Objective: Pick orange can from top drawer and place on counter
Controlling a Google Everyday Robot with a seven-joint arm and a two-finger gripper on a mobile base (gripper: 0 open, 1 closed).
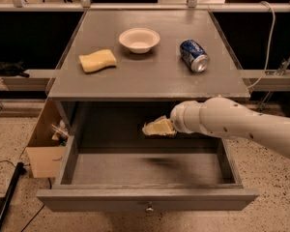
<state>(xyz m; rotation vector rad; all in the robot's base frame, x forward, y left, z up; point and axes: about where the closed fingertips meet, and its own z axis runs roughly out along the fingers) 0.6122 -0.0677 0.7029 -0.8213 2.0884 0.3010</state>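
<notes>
Top drawer pulled fully out, knob toward me. White arm reaches in from the right, over the drawer's right wall. Gripper hangs at the back of the drawer, just under the front edge of the counter, clear above the drawer floor.

Cannot tell how far the gripper is open, but it does not have hold of anything. It reads as 1 tan, mottled lump.

Orange can: not made out as a separate thing. None on the drawer floor that shows. It is either inside that lump or hidden behind gripper and arm; I cannot say which.

On the counter: 1 blue can on its side, right; 1 white bowl, centre back; 1 yellow sponge, left.

Risks as I judge them:
1. A straight lift would knock gripper or wrist against the counter's underside. It needs to draw out toward the drawer front first.
2. If the can is later held only lightly, that bump would drop it back into the drawer.
3. If still nothing is held, the lift comes up empty.
4. The arm crosses low over the right wall; a drag there could shove the drawer shut.
5. The blue can lies free to roll; a set-down on the right side could nudge it off the edge.
</notes>
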